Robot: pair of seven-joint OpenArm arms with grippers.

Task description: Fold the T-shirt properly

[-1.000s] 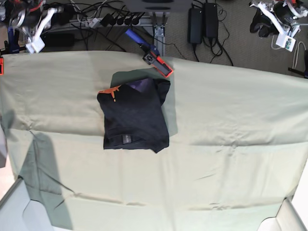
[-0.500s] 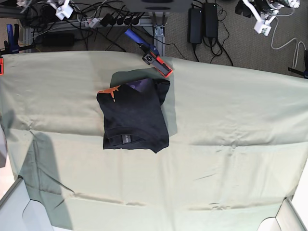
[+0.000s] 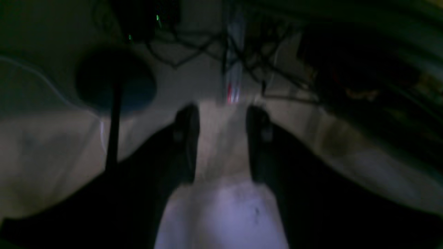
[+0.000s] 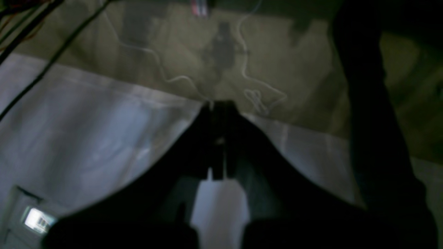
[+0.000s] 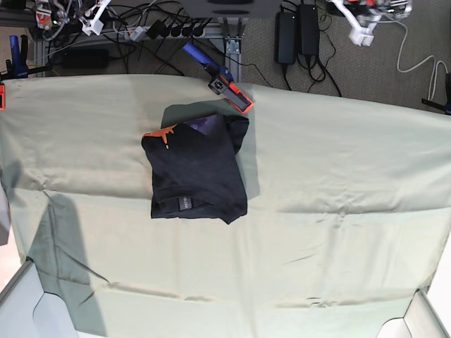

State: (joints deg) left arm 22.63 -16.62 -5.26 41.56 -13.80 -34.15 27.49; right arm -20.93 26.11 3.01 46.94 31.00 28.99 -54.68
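The black T-shirt (image 5: 197, 172) lies folded into a compact rectangle on the pale green table cloth (image 5: 331, 211), left of centre, neck label at its near edge. Orange and purple print show at its far edge. Both arms are pulled back beyond the table's far edge. The white end of the left arm (image 5: 363, 32) shows at top right and that of the right arm (image 5: 91, 17) at top left. In the left wrist view my left gripper (image 3: 223, 138) is open and empty over the floor. In the right wrist view my right gripper (image 4: 218, 138) is shut and empty. Neither wrist view shows the shirt.
An orange and blue clamp (image 5: 229, 88) grips the table's far edge just behind the shirt. Power bricks (image 5: 296, 32) and cables lie on the floor beyond. White bin corners show at bottom left (image 5: 21, 303) and bottom right (image 5: 423, 317).
Both arms have drawn further back toward the top edge of the base view. The folded T-shirt has not moved.
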